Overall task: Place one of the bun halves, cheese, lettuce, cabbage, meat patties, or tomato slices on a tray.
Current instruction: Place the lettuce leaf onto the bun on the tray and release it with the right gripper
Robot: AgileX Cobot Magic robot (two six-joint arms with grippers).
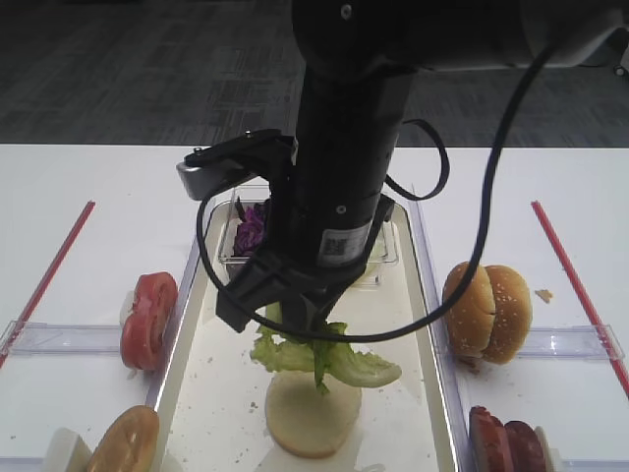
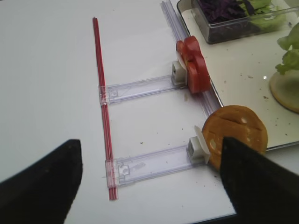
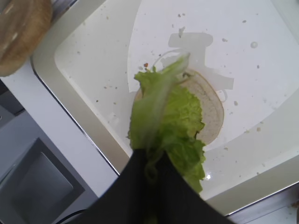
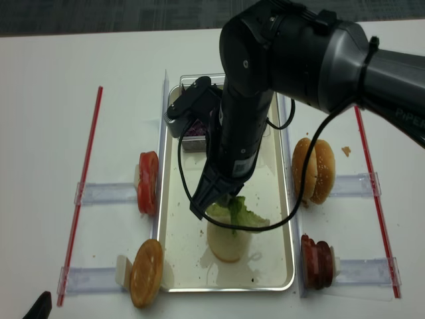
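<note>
My right gripper (image 1: pixel 316 329) (image 3: pixel 156 161) is shut on a light green ruffled lettuce (image 1: pixel 324 356) (image 3: pixel 168 121) leaf. The leaf hangs just above a flat pale bun half (image 1: pixel 313 413) (image 3: pixel 212 109) lying on the cream tray (image 1: pixel 211 393) (image 4: pixel 182 232). Whether leaf and bun touch I cannot tell. My left gripper (image 2: pixel 149 179) stands open over the bare table near the front left, holding nothing. Tomato slices (image 1: pixel 149 320) (image 2: pixel 192 65) and a smooth bun half (image 1: pixel 125 442) (image 2: pixel 236 133) stand left of the tray. Right of it are bun halves (image 1: pixel 486 312) and meat patties (image 1: pixel 506 442).
A clear tub (image 1: pixel 236 258) with purple cabbage (image 1: pixel 251 228) sits at the tray's far end, partly behind the right arm. Clear plastic holders (image 2: pixel 140 88) and red strips (image 1: pixel 49 275) (image 1: pixel 580 295) flank the tray on both sides.
</note>
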